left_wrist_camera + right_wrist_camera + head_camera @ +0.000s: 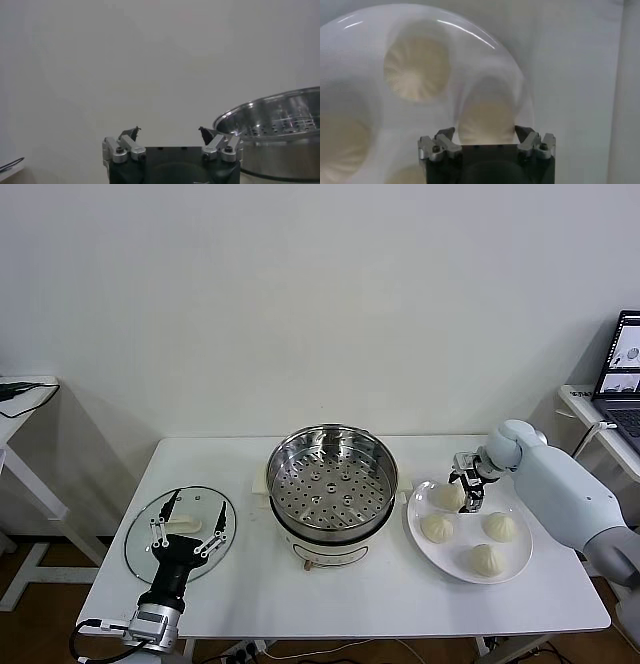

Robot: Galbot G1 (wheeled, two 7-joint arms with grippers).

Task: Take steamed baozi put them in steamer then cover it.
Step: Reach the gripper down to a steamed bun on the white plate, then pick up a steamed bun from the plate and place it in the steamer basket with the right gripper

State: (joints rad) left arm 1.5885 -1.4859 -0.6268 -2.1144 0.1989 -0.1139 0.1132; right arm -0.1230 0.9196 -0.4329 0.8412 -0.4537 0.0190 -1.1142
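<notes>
Several cream-white baozi lie on a white plate (521, 567) right of the steamer (330, 443), a shiny steel pot whose perforated tray holds nothing. My right gripper (468, 492) is down at the plate's far-left baozi (446, 496). In the right wrist view its fingers stand open on either side of that baozi (486, 116), right gripper (484, 132) close to its sides. The baozi rests on the plate (370, 45). The glass cover (140, 549) lies flat at the table's left. My left gripper (188, 534) hovers open over it, holding nothing, left gripper (167, 132).
The white table's front edge (350, 629) runs well forward of the steamer's base. A laptop (622, 374) sits on a side table at far right. Another small table (25, 399) stands at far left. A plain wall is behind.
</notes>
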